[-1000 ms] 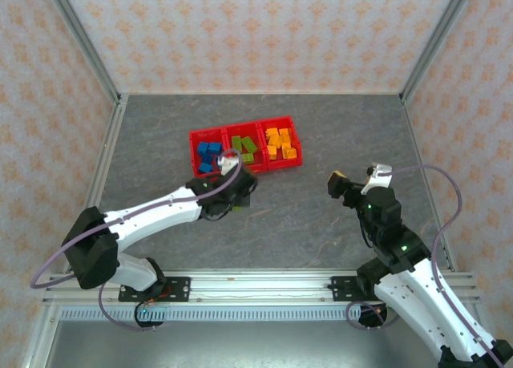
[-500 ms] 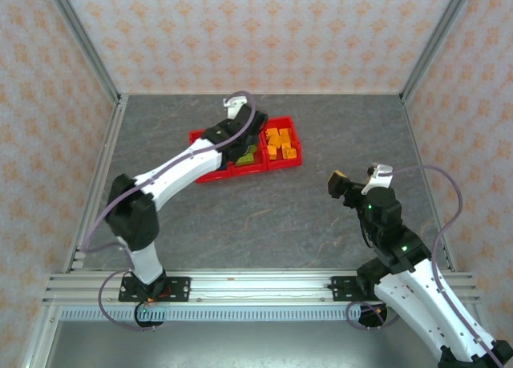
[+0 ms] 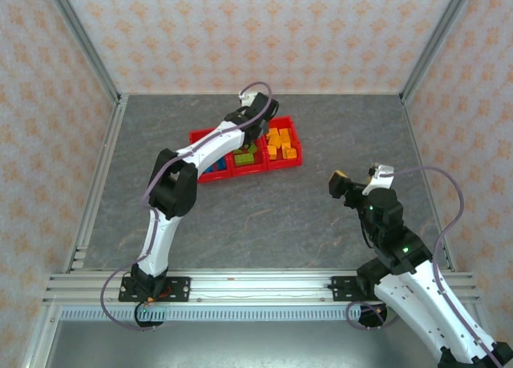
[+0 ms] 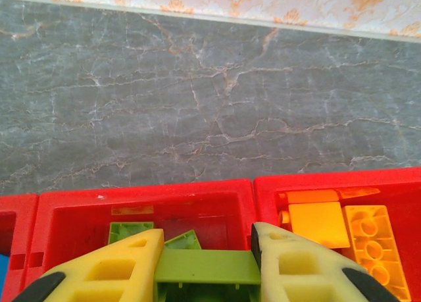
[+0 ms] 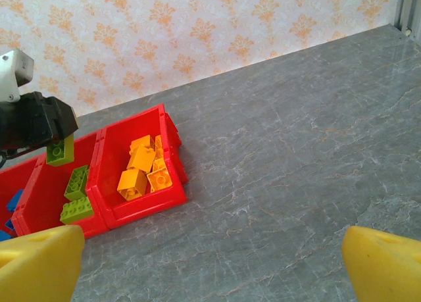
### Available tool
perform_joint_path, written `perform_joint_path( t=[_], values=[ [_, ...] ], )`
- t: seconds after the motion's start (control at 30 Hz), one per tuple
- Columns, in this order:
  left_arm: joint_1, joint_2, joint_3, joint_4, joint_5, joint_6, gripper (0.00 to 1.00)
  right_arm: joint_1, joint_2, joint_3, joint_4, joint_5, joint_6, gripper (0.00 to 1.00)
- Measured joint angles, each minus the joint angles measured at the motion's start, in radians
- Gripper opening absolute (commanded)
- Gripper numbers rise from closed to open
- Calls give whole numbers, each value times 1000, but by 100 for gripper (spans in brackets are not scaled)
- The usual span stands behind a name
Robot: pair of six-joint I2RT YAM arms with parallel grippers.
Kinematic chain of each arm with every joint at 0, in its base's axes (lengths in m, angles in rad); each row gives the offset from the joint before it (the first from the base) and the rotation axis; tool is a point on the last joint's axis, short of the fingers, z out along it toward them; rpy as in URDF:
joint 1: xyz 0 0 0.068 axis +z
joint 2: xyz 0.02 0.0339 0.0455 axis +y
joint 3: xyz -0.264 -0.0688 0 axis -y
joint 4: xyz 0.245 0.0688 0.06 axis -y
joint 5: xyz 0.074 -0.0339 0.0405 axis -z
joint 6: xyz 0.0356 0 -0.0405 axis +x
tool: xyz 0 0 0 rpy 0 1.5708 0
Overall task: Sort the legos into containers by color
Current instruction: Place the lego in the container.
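**A:** Left wrist first. What is the left gripper (image 4: 208, 244) doing?

**B:** It is clamped on a lime green lego (image 4: 207, 266) above the middle bin (image 4: 197, 193), close to the wall shared with the orange bin (image 4: 332, 182). I'd ease away from that wall, sink lower, then let go, so it can't hop among the orange legos (image 4: 316, 223).

**A:** And the right wrist?

**B:** The right gripper (image 5: 212, 252) is spread wide and holds nothing. It sits over bare counter (image 5: 296, 151), well apart from the containers (image 5: 141, 206). There are three bins. Three green legos (image 5: 77, 181) lie in the middle one, so the held one makes four. I count about five orange, piled, and two blue legos (image 5: 12, 200) at the frame's edge.

**A:** From the top?

**B:** The left arm (image 3: 208, 147) crosses the blue bin (image 3: 195, 135), so blue can't be counted fully. Every lego I can see is binned or held, so the sorting is probably nearly done.
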Motion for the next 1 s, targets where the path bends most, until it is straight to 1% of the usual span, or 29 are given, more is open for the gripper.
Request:
perform_joint_path(
  t=[0.1, 0.13, 0.2, 0.27, 0.33, 0.4, 0.47, 0.53, 0.57, 0.7, 0.8, 0.9, 1.0],
  values=[
    [12, 1, -8, 8, 21, -11, 1, 0, 0, 0, 0, 0, 0, 100],
    [15, 1, -15, 17, 29, -14, 5, 0, 0, 0, 0, 0, 0, 100],
    [24, -3, -50, 46, 53, -18, 21, 0, 0, 0, 0, 0, 0, 100],
    [32, -14, -102, 69, 78, -19, 34, 0, 0, 0, 0, 0, 0, 100],
    [39, -30, -156, 87, 97, -23, 43, 0, 0, 0, 0, 0, 0, 100],
    [45, -51, -201, 103, 114, -30, 56, 0, 0, 0, 0, 0, 0, 100],
    [50, -79, -233, 119, 120, -34, 67, 0, 0, 0, 0, 0, 0, 100],
    [51, -121, -263, 132, 128, -34, 85, 0, 0, 0, 0, 0, 0, 100],
    [51, -148, -281, 145, 136, -34, 90, 0, 0, 0, 0, 0, 0, 100],
    [51, -294, -367, 204, 160, -10, 99, 0, 0, 0, 0, 0, 0, 100],
    [51, -431, -465, 269, 169, 15, 99, 0, -1, 0, 0, 0, 0, 100],
    [51, -600, -632, 374, 183, 64, 99, 0, -2, 0, 0, 1, 0, 100],
    [51, -807, -884, 550, 216, 111, 99, 0, -2, 0, 9, 8, -1, 100]
  ],
)
